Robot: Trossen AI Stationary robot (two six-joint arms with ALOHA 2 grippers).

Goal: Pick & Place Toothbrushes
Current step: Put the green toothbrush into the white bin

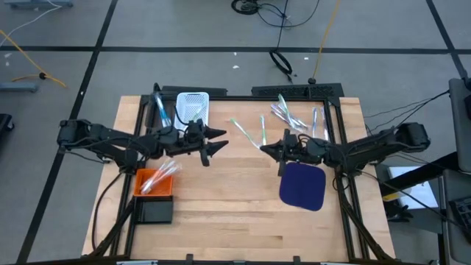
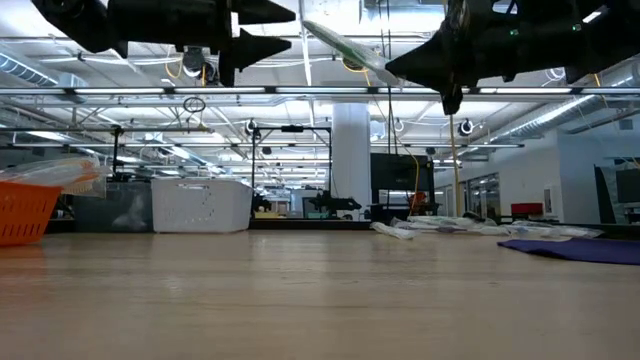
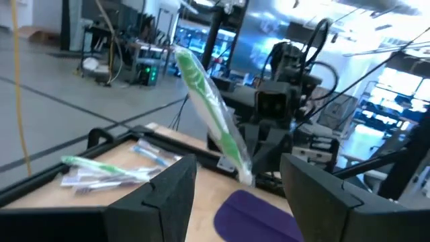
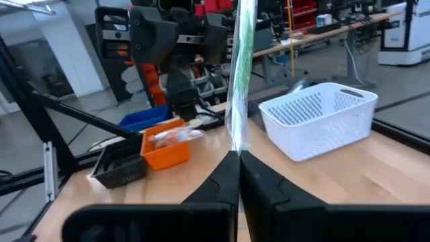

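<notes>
Facing hands — right hand (image 1: 263,149) gripping toothbrush (image 1: 246,135)

Bare desk (image 1: 243,221) is lying open along the front edge; my two arms are crowding its middle.

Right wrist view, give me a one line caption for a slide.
Right gripper shut on a green toothbrush, held upright above the table with the white basket and orange bin beyond.

The white basket (image 1: 193,107) sits at the table's (image 1: 235,221) back left — the orange bin (image 1: 153,182) nearer the front left, loose toothbrushes (image 1: 294,116) at the back right, the mat (image 1: 302,185) before them
</notes>
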